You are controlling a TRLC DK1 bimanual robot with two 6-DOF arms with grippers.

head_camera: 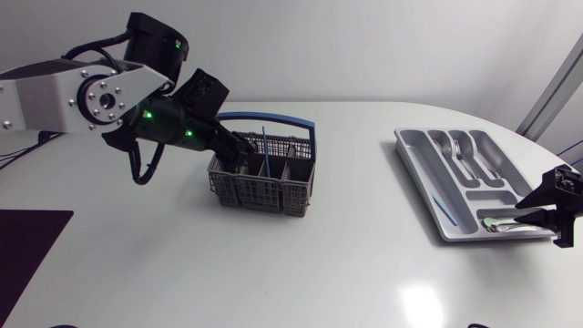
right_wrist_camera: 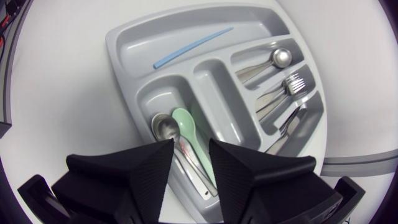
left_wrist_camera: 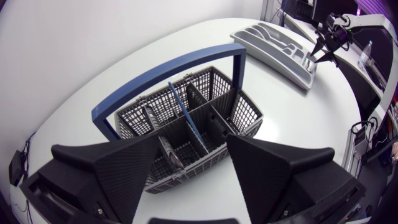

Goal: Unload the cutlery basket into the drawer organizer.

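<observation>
Basket [head_camera: 264,182] mid-table [head_camera: 273,273], left tool [left_wrist_camera: 194,155] open above (organizer [head_camera: 419,166] near table edge).

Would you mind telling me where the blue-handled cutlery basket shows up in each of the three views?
Head view: the cutlery basket stands left of centre on the table, with the left gripper at its rim.
Left wrist view: it sits just ahead of the left gripper, whose fingers are open.
Right wrist view: it is not in this view.
Shared landmark: the grey drawer organizer appears in all three.
</observation>
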